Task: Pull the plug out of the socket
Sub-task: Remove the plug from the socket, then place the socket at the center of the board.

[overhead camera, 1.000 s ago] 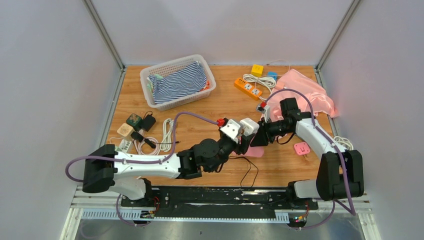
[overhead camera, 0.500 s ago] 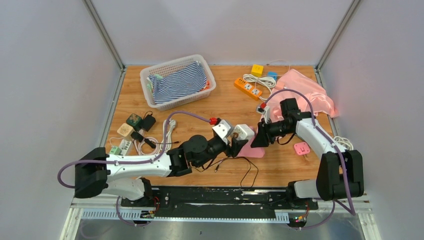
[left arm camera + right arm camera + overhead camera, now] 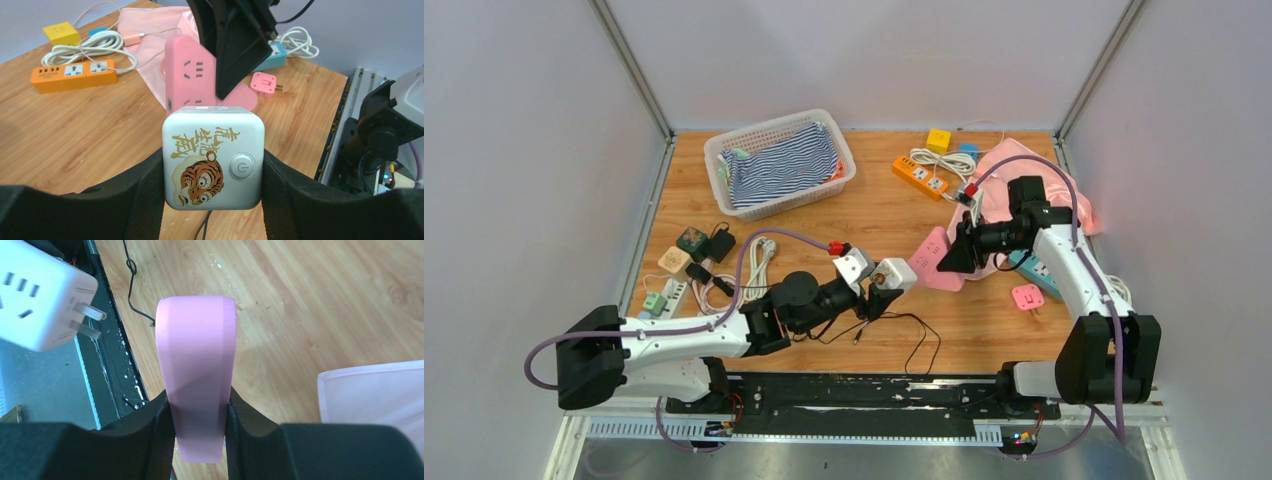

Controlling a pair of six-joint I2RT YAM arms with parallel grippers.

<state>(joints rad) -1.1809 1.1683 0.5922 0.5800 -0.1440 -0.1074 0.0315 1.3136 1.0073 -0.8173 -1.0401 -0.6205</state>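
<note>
**Left gripper**
- The jaws are part spread and clamped on two opposite sides of the white cube plug.
- The plug's tiger print and round button are turned toward the wrist camera.
- The plug is held above the wood, low centre in the overhead view.
- Its metal prongs are seen bare at the upper left of the right wrist view. They are near the pink socket strip but apart from it.

**Right gripper**
- The jaws are set narrow, pinching the broad faces of the pink socket strip.
- The strip is lifted off the table, just right of centre in the overhead view.
- A gap is seen between strip and plug.

**Containers**
- A white basket is noted at the upper left of the board.
- A blue-and-white striped cloth is piled in it.

**Surroundings**
- At the upper right, an orange power strip, a coiled white cable and a yellow cube are grouped together.
- A pink cloth is spread beside them and is crossed by the right arm.
- A teal power strip and a small pink adapter lie by the right forearm.
- A cluster of small adapters and chargers is seen at the left edge.
- A thin black cable is looped on the wood below the plug.
</note>
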